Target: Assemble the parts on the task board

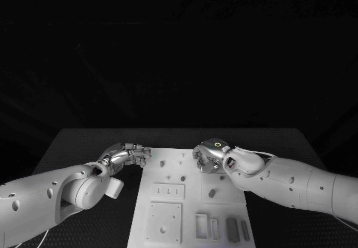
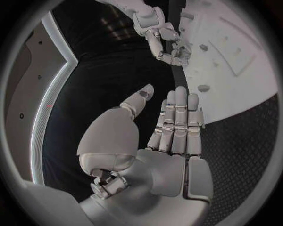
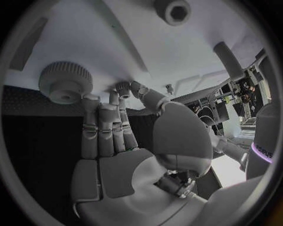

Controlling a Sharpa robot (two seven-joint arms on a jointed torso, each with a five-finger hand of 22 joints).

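The white task board (image 1: 149,173) lies in the middle of the black table. My right hand (image 1: 209,156) hangs over its far right part, fingers curled down. In the right wrist view its thumb and a fingertip (image 3: 115,98) close round a small knurled part (image 3: 122,86) on the board (image 3: 118,42). The left wrist view shows that right hand (image 2: 166,40) at the board's edge (image 2: 247,89). My left hand (image 1: 128,154) hovers by the board's far left corner, its fingers (image 2: 177,117) bent and close together, holding nothing.
A large knurled knob (image 3: 65,82), a hex nut (image 3: 174,10) and a round peg (image 3: 227,59) stand on the board near my right hand. Small pegs (image 1: 182,178) and two dark bars (image 1: 233,229) sit nearer the board's front. Black matting (image 1: 82,144) flanks the board.
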